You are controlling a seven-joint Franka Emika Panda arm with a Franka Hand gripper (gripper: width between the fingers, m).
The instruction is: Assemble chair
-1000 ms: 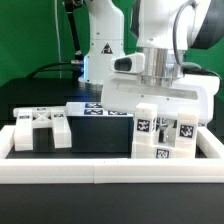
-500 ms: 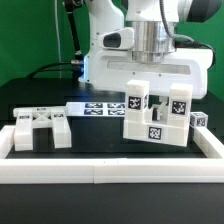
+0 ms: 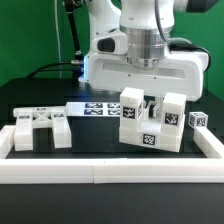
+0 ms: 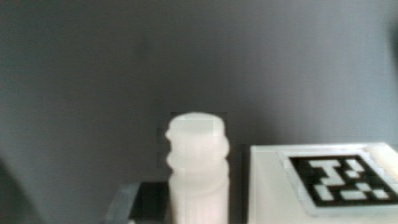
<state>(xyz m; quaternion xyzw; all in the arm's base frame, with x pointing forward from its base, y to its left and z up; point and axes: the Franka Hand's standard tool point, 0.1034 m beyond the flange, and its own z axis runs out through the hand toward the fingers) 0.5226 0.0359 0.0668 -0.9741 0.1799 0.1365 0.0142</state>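
Observation:
In the exterior view my gripper [image 3: 150, 102] reaches down into the middle of a chunky white chair block [image 3: 150, 122] with several tags. The block sits tilted, just above the black table. In the wrist view a rounded white post [image 4: 196, 160] of that part stands between my dark fingers [image 4: 150, 205], and the gripper [image 4: 199, 205] is shut on it. A tagged white face [image 4: 338, 178] lies beside the post. A second white slotted chair part [image 3: 40, 130] lies on the table at the exterior view's left. A small tagged piece [image 3: 197, 119] shows at the right.
The marker board [image 3: 95, 108] lies flat behind the parts. A long white border rail [image 3: 110, 168] runs along the front and turns up both sides. The arm's white base [image 3: 105, 50] stands behind.
The gripper has carried the tagged block toward the exterior view's left and turned it, so its tagged faces now sit at a slant. The left slotted part has not moved.

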